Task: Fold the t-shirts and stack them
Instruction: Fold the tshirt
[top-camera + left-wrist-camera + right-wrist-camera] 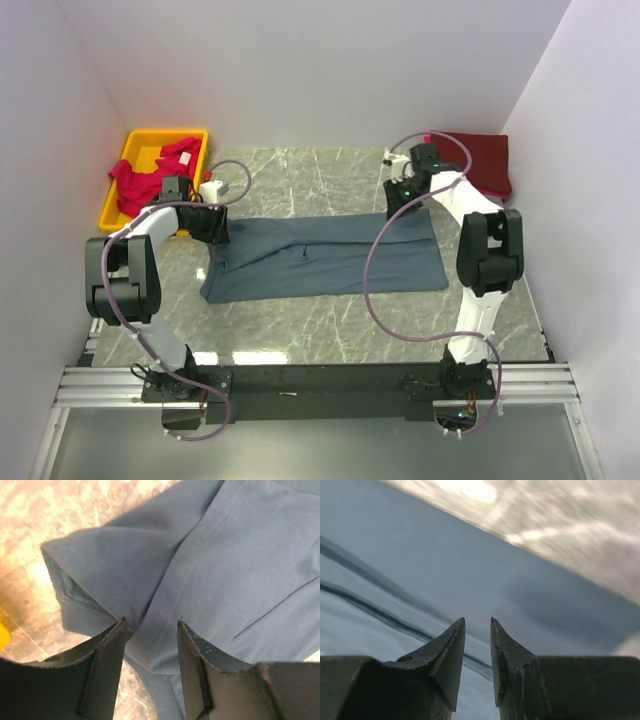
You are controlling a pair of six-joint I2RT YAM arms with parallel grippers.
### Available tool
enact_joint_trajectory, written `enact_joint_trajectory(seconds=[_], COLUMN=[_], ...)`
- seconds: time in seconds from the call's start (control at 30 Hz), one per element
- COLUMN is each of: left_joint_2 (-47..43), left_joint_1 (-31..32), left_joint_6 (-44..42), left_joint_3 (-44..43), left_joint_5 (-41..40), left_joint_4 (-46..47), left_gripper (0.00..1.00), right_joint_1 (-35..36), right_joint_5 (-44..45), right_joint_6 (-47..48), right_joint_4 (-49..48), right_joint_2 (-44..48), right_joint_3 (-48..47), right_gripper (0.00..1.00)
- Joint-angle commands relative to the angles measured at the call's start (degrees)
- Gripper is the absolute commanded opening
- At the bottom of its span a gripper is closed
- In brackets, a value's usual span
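Slate blue-grey t-shirt lies mid-table, doubled into a long band running left to right. Its sleeve spreads out at the left end. The maroon t-shirt sits folded in the far right corner. The pinkish-red t-shirt lies crumpled in the yellow bin at far left, not yet folded.

Left gripper hangs over the band's left end with its jaws apart and nothing pinched; the wrist view shows the sleeve seam just below its fingertips. Right gripper is over the band's far right corner. Its jaws stand a narrow gap apart, with only flat cloth visible beneath.

Judgement: the step in hand is the next fold of the blue-grey shirt, likely crosswise.
- Both grippers should come down onto the cloth edge and take every layer, not only the top ply.
- The sleeve should be tucked in or caught first, or it will trail out of the finished fold.
- The two corners should be lifted level and together, then carried low across the table so the band does not twist or drag open.
- Release should wait until the edges line up.
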State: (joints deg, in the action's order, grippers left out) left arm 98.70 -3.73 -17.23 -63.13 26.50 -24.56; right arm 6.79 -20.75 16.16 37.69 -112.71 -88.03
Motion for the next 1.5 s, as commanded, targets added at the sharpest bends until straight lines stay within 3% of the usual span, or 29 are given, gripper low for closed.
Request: enact_joint_trajectory(seconds=[0.0, 0.3, 1.03, 1.37, 1.47], left_joint_2=[-0.3, -4.9, 6.2, -1.6, -3.6], left_joint_1=[-0.1, 0.3, 3.5, 4.9, 5.4], left_joint_6=[-0.6, -1.4, -1.4, -4.5, -4.7], left_joint_3=[-1.6, 1.4, -6.0, 0.1, 2.1], left_joint_5=[1.2, 1.6, -2.5, 2.9, 4.2], left_joint_4=[-1.1, 1.4, 1.0, -1.8, -2.7], left_gripper=[0.5, 0.47, 0.46, 0.22, 0.06], right_joint_1=[2.5, 3.8, 1.1, -1.2, -1.2], right_joint_5=[-2.0, -3.4, -2.1, -1.7, -2.3], right_joint_6=[-2.4, -4.2, -3.6, -3.2, -2.9], right_joint_4=[0.2, -0.1, 0.6, 1.1, 1.5], right_joint_2=[-1.0, -2.3, -1.1, -1.2, -1.1], right_joint_3=[-3.6, -3.3, 1.6, 1.9, 1.7], right_gripper=[0.34, 0.33, 0.31, 0.3, 0.3])
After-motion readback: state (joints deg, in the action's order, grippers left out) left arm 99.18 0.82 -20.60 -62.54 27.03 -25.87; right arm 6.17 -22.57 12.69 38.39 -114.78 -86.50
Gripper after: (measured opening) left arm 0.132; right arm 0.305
